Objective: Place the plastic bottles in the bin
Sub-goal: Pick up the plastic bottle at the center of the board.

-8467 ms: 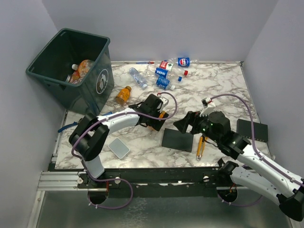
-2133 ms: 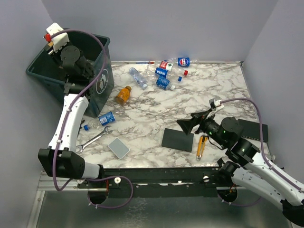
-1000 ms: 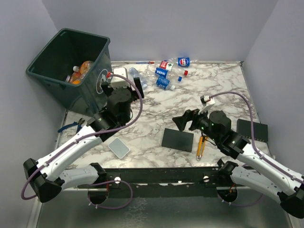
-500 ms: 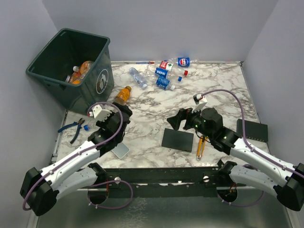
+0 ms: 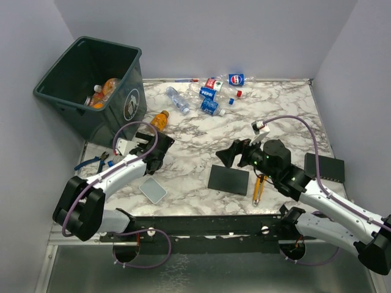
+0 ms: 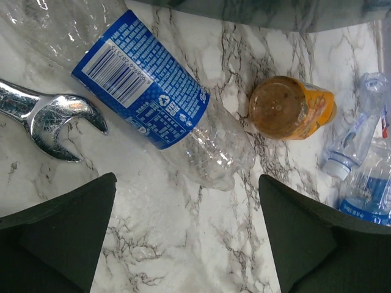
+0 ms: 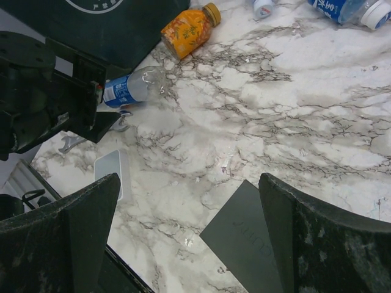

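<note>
Nearest bottle: a crushed clear bottle with a blue label (image 6: 143, 82) lies on its side on the marble table (image 5: 275, 116). Nothing grips it. A wrench (image 6: 52, 116) is just beside one end.
Left gripper: the left gripper (image 6: 186, 207) hangs low over that bottle with its fingers spread wide and nothing between them. The bottle's clear end sits just beyond the tips, so it looks lined up for a pick.
Orange bottle: an orange bottle (image 6: 292, 107) lies on its side near the blue-label one, close to the foot of the bin. It is likely an easy later pick for this arm.
Other bottles: a cluster (image 5: 214, 91) lies along the far edge of the table, well apart from both grippers. A few bottles (image 5: 104, 90) already lie inside the bin.
Bin: the bin (image 5: 61, 67) stands at the far left corner with its mouth open upward, on the left arm's side. That probably explains why this arm is doing the carrying.
Right gripper: the right gripper (image 5: 235, 155) is raised over mid-table with its fingers wide apart and empty, near a black pad (image 5: 228, 179). It seems held clear of the left arm.
Left alone: a yellow knife (image 5: 259, 189) and the pad are not bottles, so they belong on the table.
Progress: partly done, with many bottles left on the table.
</note>
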